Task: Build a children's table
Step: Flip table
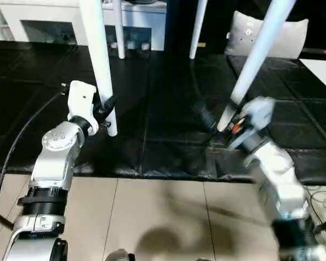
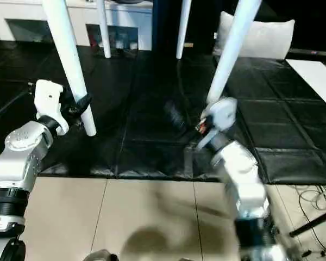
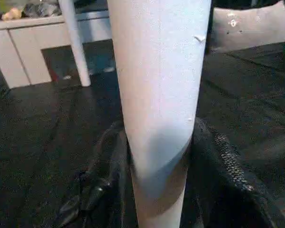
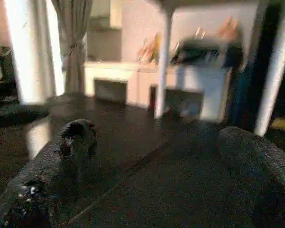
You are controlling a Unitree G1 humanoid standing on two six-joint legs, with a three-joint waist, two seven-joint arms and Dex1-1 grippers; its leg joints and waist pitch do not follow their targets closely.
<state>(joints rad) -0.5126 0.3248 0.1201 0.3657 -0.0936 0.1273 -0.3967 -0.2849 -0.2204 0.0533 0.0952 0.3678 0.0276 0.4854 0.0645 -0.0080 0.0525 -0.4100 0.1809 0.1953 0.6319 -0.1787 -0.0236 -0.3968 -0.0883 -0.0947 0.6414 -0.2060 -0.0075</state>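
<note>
While four white tapered tubular plastic legs [image 1: 99,60] stand on black padded floor mats [image 1: 163,136], the left tool [image 1: 106,109] clasps one; the right tool [image 1: 220,122] hangs released.

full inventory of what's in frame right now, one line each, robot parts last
table legs: four, white, standing on the mat; two near, two far
floor mat: one, black, tiled, under the legs
cabinet: one, white, far left behind the mat
cushion: one, pale grey, far right
floor: beige, nearest the robot
cables: dark, on the floor at right
left hand: black fingers closed on the near left leg
right hand: black fingers wide open, by the near right leg
</note>
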